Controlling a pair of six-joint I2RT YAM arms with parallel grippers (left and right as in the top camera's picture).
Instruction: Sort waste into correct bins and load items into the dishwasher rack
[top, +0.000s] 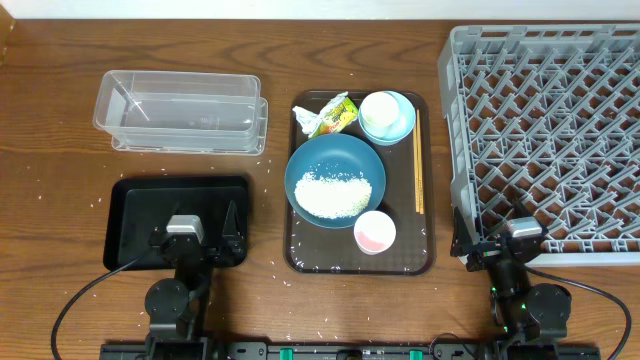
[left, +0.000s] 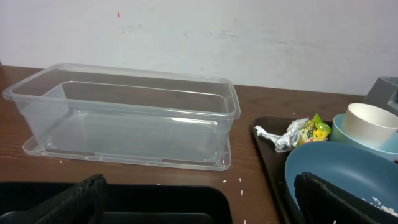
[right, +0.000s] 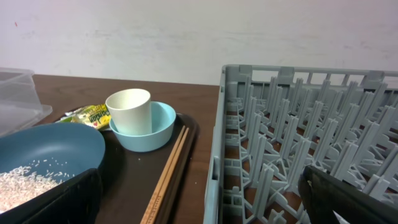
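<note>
On the brown serving tray (top: 320, 250), the dark blue bowl (top: 335, 165) holds the rice (top: 335, 193). Behind it lie the yellow-green wrapper (top: 330, 115) and the white cup (top: 378, 108), which stands in the light blue bowl (top: 400, 125). The pink cup (top: 375, 232) is in front and the chopsticks (top: 418, 170) lie along the right side. My left gripper (top: 190, 240) is open and empty over the black tray (top: 140, 205). My right gripper (top: 505, 245) is open and empty at the front left corner of the grey rack (top: 550, 130). The clear tub (top: 180, 110) is at the back left.
Loose rice grains are scattered on the wood around both trays. The left wrist view shows the clear tub (left: 124, 118) ahead and the wrapper (left: 298, 134) to its right. The right wrist view shows the chopsticks (right: 168, 171) beside the rack wall (right: 217, 155).
</note>
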